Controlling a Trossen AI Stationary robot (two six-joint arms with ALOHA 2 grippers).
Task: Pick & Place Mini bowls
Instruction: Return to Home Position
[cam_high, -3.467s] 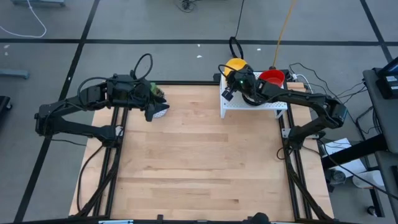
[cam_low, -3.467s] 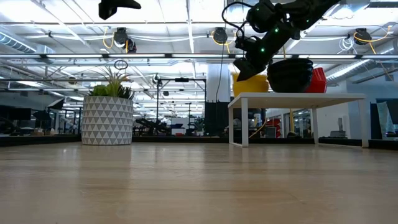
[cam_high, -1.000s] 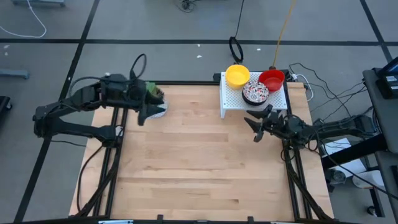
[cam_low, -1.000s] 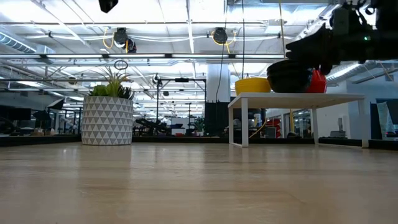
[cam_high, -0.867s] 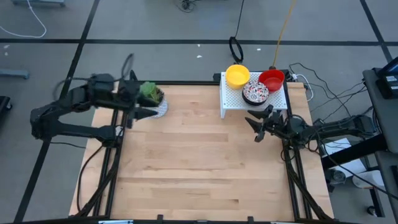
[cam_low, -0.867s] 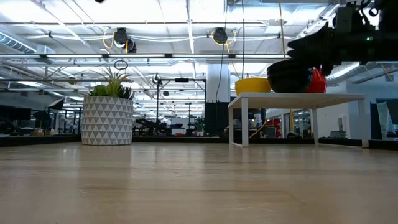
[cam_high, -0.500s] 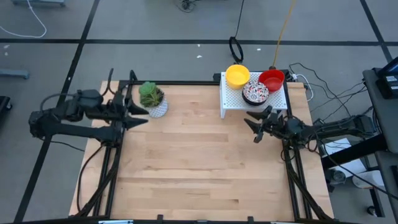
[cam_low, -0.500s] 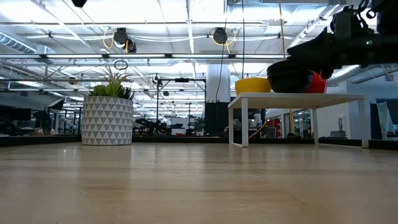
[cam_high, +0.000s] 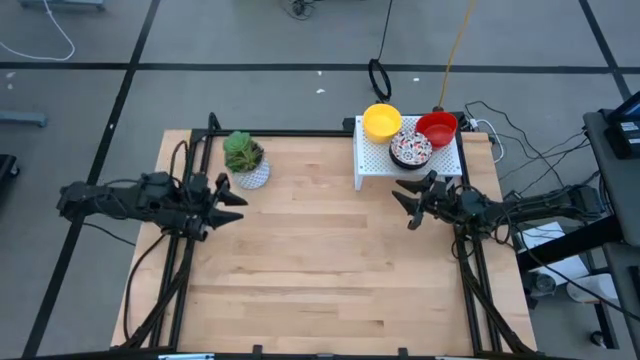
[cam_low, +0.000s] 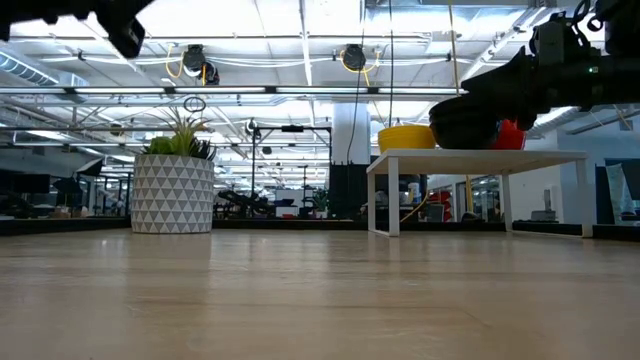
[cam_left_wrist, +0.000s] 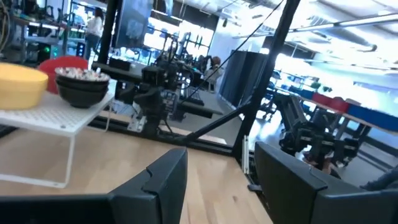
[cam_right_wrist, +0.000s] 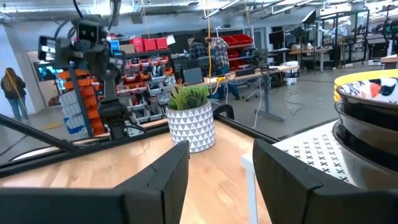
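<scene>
The mini bowls stand on a white perforated shelf (cam_high: 440, 168) at the table's far right: a yellow bowl (cam_high: 381, 121), a red bowl (cam_high: 436, 126), and a stack of patterned bowls (cam_high: 410, 148) with dark outsides. My right gripper (cam_high: 403, 205) is open and hovers just in front of the shelf, pointing level toward the table's left. My left gripper (cam_high: 236, 203) is open at the left edge, near the plant pot (cam_high: 245, 165), and points level toward the shelf. Neither holds anything. The left wrist view shows the yellow bowl (cam_left_wrist: 18, 84) and the patterned stack (cam_left_wrist: 81, 87) on the shelf.
A white patterned pot with a green plant (cam_low: 173, 190) stands at the far left of the wooden table (cam_high: 320, 270). Black frame rails run along both side edges. The table's middle and near part is bare wood. Cables lie behind the shelf.
My left gripper has drawn back from above the plant pot toward the table's left and near edges. It has sunk and tipped from a slant to level, staying open. My right gripper has moved from over the shelf to just in front of it.
</scene>
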